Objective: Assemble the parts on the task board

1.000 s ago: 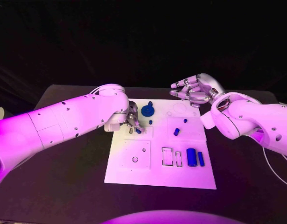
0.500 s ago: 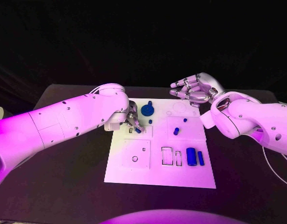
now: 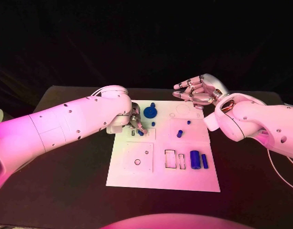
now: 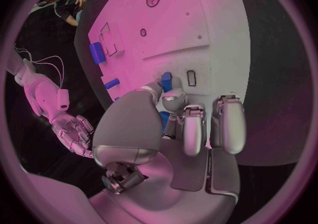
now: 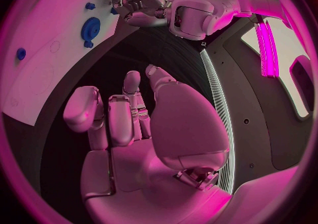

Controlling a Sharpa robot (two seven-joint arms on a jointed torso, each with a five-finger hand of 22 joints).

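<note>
The white task board (image 3: 161, 177) lies mid-table. My left hand (image 3: 135, 121) is low over its far left part, and its thumb and a finger pinch a small blue part (image 4: 166, 81) next to a narrow slot (image 4: 191, 77). My right hand (image 3: 197, 92) hovers above the board's far right corner with its fingers apart and nothing in them. On the board are a blue gear (image 3: 150, 113), a blue peg (image 3: 180, 134), a blue cylinder (image 3: 195, 160) and a thin blue bar (image 3: 205, 161).
Empty rectangular slots (image 3: 170, 159) sit left of the cylinder, and a small round hole (image 3: 137, 162) marks the near left panel. Black table (image 3: 64, 181) surrounds the board on both sides. The right wrist view shows the gear (image 5: 90, 28) and my left hand (image 5: 135, 3).
</note>
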